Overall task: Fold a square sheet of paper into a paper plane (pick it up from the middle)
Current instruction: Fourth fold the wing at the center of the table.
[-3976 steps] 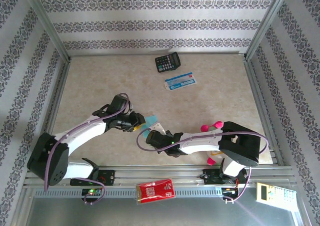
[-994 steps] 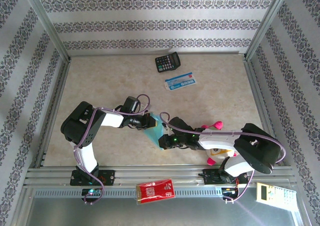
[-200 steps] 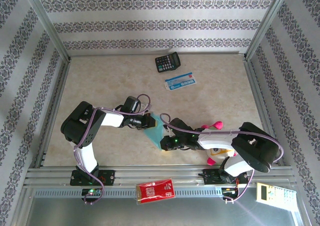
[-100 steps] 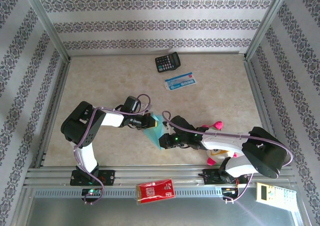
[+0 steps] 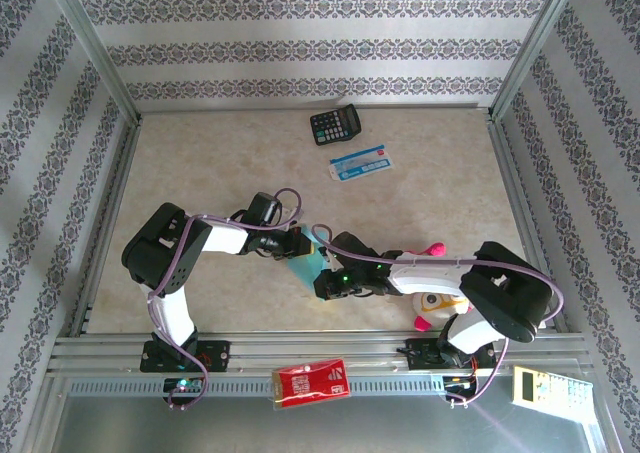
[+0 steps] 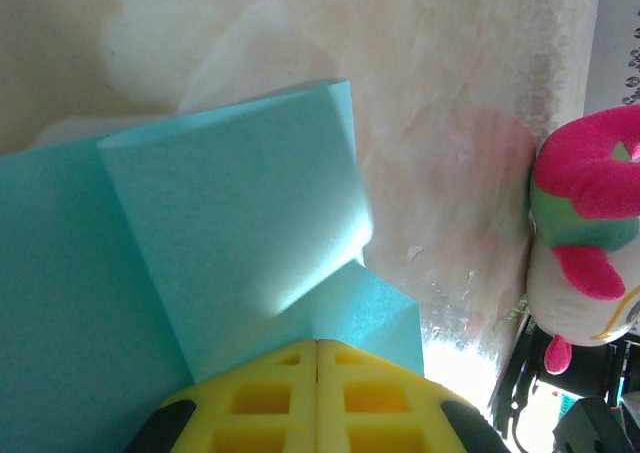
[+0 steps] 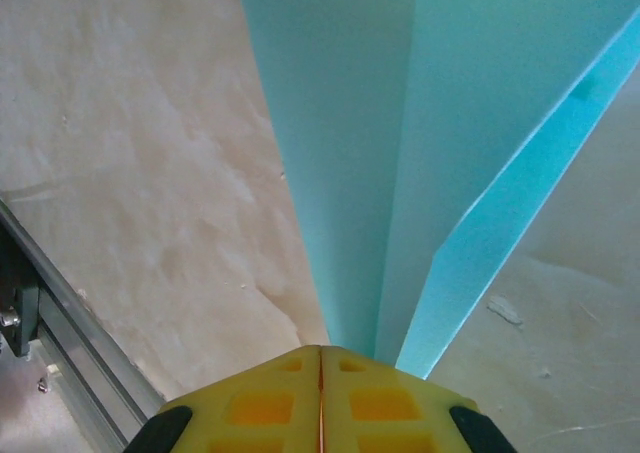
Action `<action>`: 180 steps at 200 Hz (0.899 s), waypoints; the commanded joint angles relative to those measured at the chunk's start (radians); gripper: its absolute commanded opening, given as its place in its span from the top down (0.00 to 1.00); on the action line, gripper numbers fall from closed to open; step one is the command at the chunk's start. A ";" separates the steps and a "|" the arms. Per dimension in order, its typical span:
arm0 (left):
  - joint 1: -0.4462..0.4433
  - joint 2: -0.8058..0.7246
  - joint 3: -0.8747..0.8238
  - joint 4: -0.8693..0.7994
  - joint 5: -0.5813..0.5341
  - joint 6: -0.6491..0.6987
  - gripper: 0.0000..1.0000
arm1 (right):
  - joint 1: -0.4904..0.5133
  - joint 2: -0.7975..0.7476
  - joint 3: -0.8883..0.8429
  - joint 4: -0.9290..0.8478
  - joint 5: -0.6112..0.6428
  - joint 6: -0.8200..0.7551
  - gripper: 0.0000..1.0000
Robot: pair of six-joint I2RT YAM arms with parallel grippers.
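Pinching the part-folded turquoise paper (image 5: 305, 266) between them, left gripper (image 6: 317, 345) and right gripper (image 7: 320, 350) sit clamped on its layers, which fan out ahead of the tips; likely light, floppy, crease-prone, best gripped at folds.

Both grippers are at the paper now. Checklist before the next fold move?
1. Left gripper shut on the paper sheet: ok.
2. Right gripper shut on the sheet: ok.
3. Sheet folded into a slim dart: not ok, flaps are broad.
4. Sheet lifted off the table: cannot tell.
5. Calculator and card far from the sheet: ok.
6. Plush toy apart from the right arm: cannot tell.
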 commanded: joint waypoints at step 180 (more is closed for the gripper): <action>0.017 0.061 -0.023 -0.134 -0.137 0.041 0.92 | 0.035 0.043 -0.081 -0.024 0.046 0.047 0.92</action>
